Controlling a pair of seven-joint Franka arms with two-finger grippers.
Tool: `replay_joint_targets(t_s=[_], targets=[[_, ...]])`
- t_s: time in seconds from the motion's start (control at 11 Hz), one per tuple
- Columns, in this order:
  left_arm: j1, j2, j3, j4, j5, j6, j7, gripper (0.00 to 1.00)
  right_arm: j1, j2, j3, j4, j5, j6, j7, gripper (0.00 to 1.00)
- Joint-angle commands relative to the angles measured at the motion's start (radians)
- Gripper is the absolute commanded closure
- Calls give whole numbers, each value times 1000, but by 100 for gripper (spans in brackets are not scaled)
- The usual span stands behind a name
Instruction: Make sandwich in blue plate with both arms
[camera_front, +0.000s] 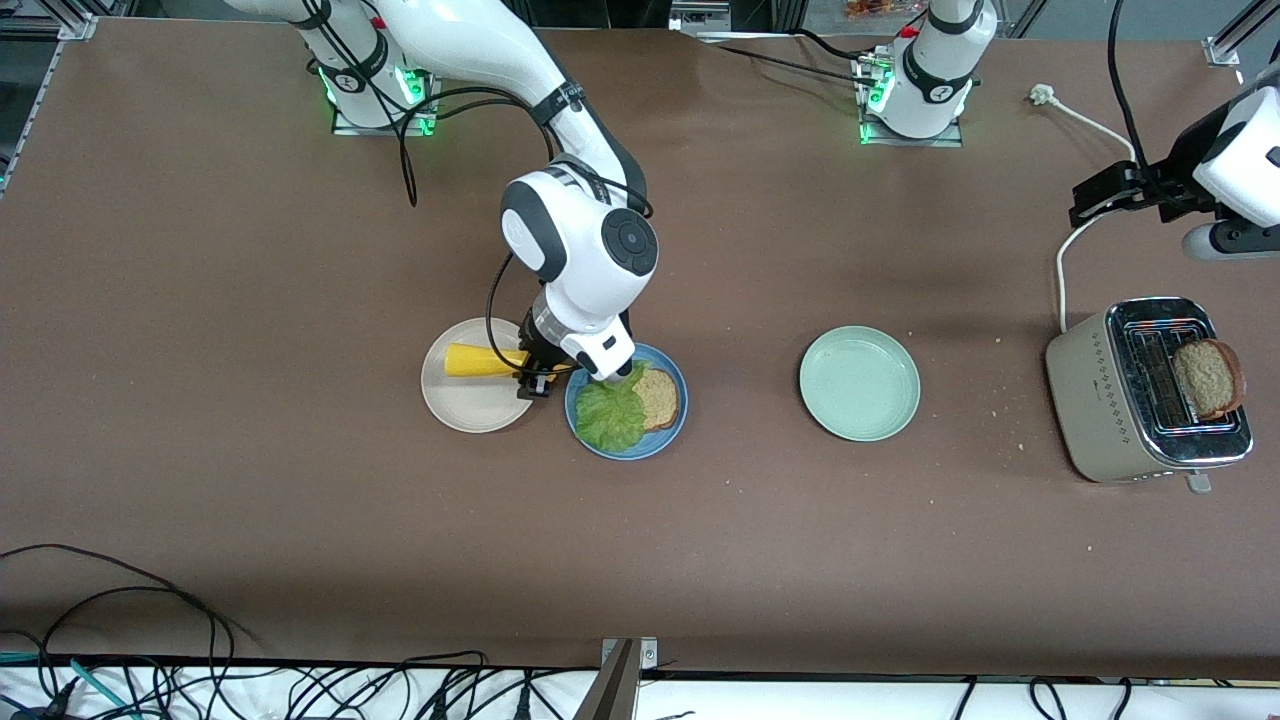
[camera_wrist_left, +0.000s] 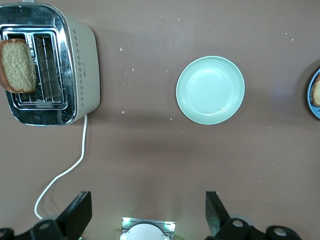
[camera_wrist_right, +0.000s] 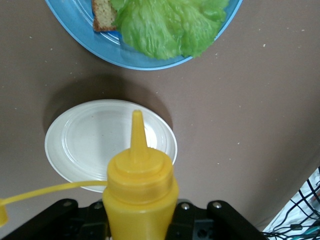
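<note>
The blue plate (camera_front: 655, 447) holds one speckled bread slice (camera_front: 658, 397) with a crinkled green lettuce leaf (camera_front: 610, 415) partly over it. My right gripper (camera_front: 535, 372) is shut on the yellow squeeze bottle (camera_front: 480, 360), holding it over the beige plate (camera_front: 470, 405) beside the blue plate. In the right wrist view the bottle (camera_wrist_right: 140, 195) has its cap off, with the blue plate (camera_wrist_right: 80, 30) and lettuce (camera_wrist_right: 165, 25) ahead. A second bread slice (camera_front: 1207, 377) stands in the toaster (camera_front: 1110, 400). My left gripper (camera_front: 1100, 195) hangs open and empty above the table near the toaster.
A pale green plate (camera_front: 859, 383) lies between the blue plate and the toaster, also in the left wrist view (camera_wrist_left: 210, 90). The toaster's white cord (camera_front: 1062, 270) runs toward the left arm's base. Crumbs lie around the toaster. Cables hang along the table's front edge.
</note>
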Motion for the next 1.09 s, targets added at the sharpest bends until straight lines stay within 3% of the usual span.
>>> replay_joint_targets(t_s=[0.0, 0.27, 0.64, 1.0], targets=[[2, 2, -3, 17, 27, -10, 24, 0, -3, -13, -5, 22, 9, -42, -10, 100], [2, 2, -3, 17, 27, -10, 24, 0, -35, -69, -19, 22, 117, -90, -108, 100], [1, 7, -2, 16, 28, -8, 24, 0, -215, -148, -17, 21, 431, -175, -255, 100], [40, 58, 18, 16, 28, 51, 25, 0, -473, -154, -10, 18, 760, -252, -575, 100]])
